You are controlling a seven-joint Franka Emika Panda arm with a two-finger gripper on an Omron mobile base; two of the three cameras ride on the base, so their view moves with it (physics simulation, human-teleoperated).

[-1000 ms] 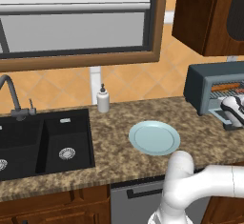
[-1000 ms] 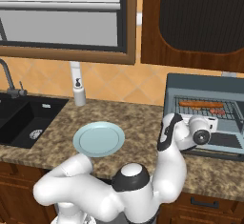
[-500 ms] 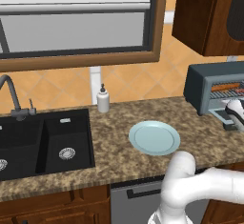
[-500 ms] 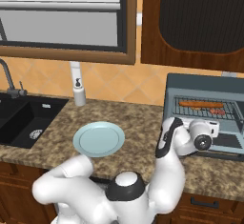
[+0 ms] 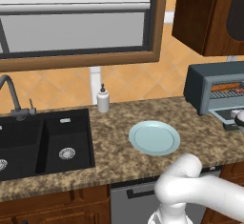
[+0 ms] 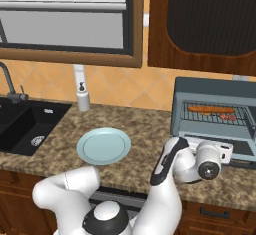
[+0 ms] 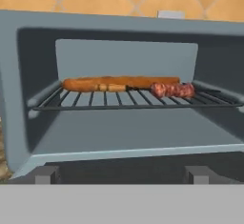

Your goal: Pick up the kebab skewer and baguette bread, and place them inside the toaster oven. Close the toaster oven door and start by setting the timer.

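Observation:
The blue-grey toaster oven (image 6: 210, 86) (image 5: 195, 90) stands at the right end of the counter. Its toaster oven door (image 6: 245, 151) (image 7: 119, 163) hangs open, folded down flat in front. On the wire rack the orange-brown baguette bread (image 7: 114, 82) (image 6: 202, 109) lies along the back. The dark red kebab skewer (image 7: 172, 90) (image 6: 227, 116) lies beside it on the right. My gripper (image 7: 121, 174) (image 6: 222, 152) hovers low over the lowered door and faces into the oven. Its fingers (image 7: 45, 174) are spread wide and hold nothing, so it is open.
A pale blue plate (image 5: 154, 137) (image 6: 104, 145) rests mid-counter. A soap dispenser (image 5: 103, 99) stands by the wall, with the black sink (image 5: 43, 137) and faucet (image 5: 12, 94) to the left. A dark wood cabinet (image 6: 205, 24) hangs above the oven.
My hand has dropped lower and drawn back from the oven mouth toward the front of the lowered door. The jaws stayed open. Bread and skewer have not moved.

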